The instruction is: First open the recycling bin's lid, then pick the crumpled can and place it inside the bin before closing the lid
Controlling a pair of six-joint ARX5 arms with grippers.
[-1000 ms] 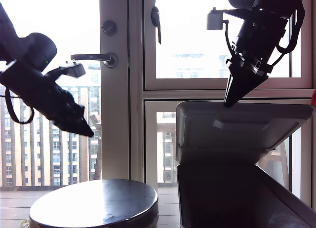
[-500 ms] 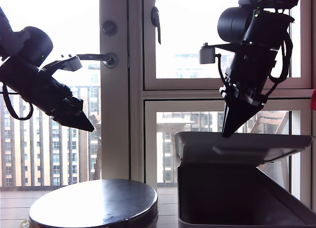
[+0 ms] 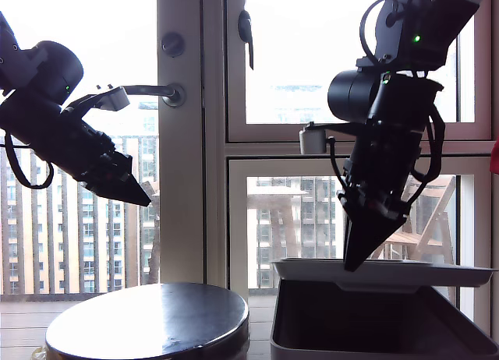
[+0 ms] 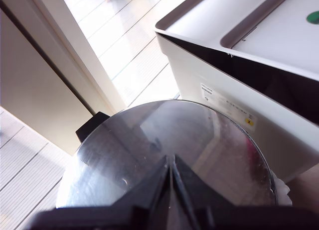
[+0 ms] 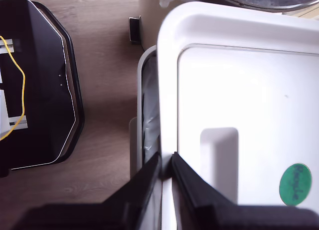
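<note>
lid (image 3: 405, 273) lowered to nearly flat on recycling bin (image 3: 374, 333), lower right of exterior view | my second gripper (image 3: 352, 260) jaws narrow, tips at its edge | my first gripper (image 3: 140, 198) jaws closed, idle | can unseen; closing nearly done

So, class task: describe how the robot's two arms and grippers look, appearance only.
Both arms are black. My first gripper and my second gripper taper to pointed wedge fingers. Each carries a small pale boxy camera, looping black cables and a green indicator light.
</note>
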